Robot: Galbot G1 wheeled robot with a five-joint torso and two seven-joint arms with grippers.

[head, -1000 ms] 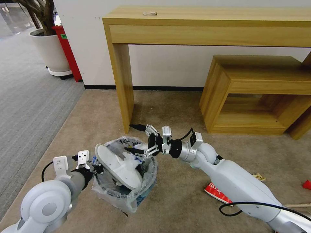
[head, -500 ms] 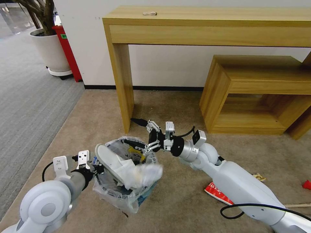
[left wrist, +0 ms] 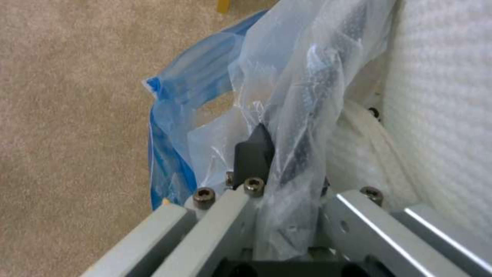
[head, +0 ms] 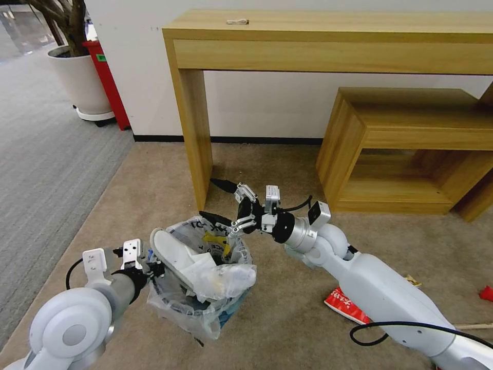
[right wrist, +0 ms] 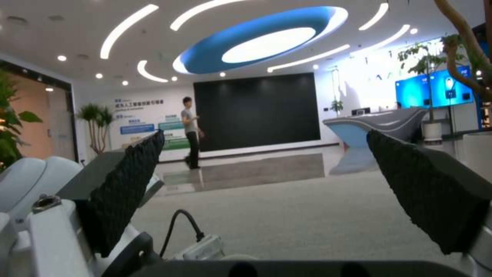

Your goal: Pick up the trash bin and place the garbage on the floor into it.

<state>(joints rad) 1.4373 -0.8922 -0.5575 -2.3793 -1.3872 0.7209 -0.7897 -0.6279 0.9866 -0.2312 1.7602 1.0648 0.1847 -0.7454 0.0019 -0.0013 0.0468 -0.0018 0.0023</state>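
Crinkly clear plastic lines the trash bin (head: 197, 288), which our left hand (head: 146, 267) holds by the rim, clenched on liner and edge, low over the beige floor (head: 287, 329). Our right hand (head: 222, 203) hovers released and empty beyond the far rim. 1 white slipper (head: 177, 259) sticks out with a crumpled wad (head: 231, 277) beside it. We judge it best to keep the bin level and steady, since the red-white packet (head: 346, 306) still lies by the right arm.
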